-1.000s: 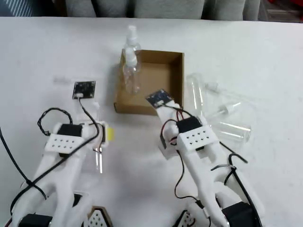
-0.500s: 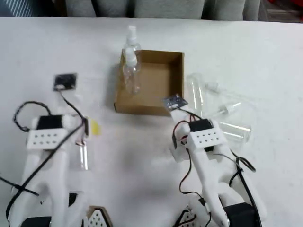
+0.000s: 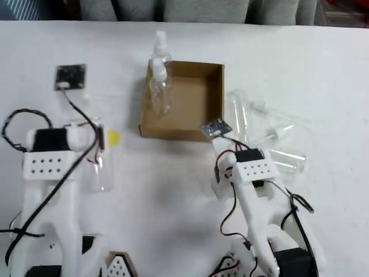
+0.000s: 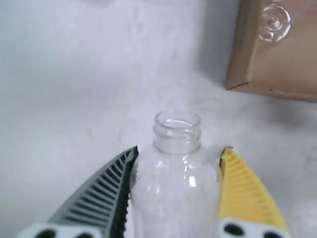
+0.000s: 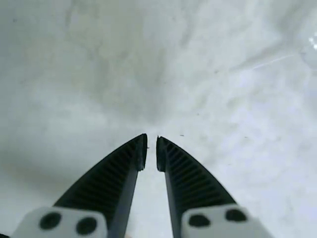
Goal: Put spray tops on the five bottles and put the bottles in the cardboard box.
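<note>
Left arm had swung out to the left, away from the cardboard box (image 3: 173, 131), and the right one had backed off it too. Left claw (image 4: 178, 151) was clamped round an uncapped bottle (image 4: 176, 130), over the table (image 3: 144, 202) left of the box. Right claw (image 5: 151, 144) was nearly closed on nothing. My worry: it's slick clear plastic, so the bottle could twist or slip once a spray top (image 3: 272, 135) gets pressed on, or the thin tube could miss the neck.

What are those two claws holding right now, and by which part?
The left gripper clasps an open-topped clear bottle by its shoulders, just below the neck. The right gripper holds nothing.
</note>
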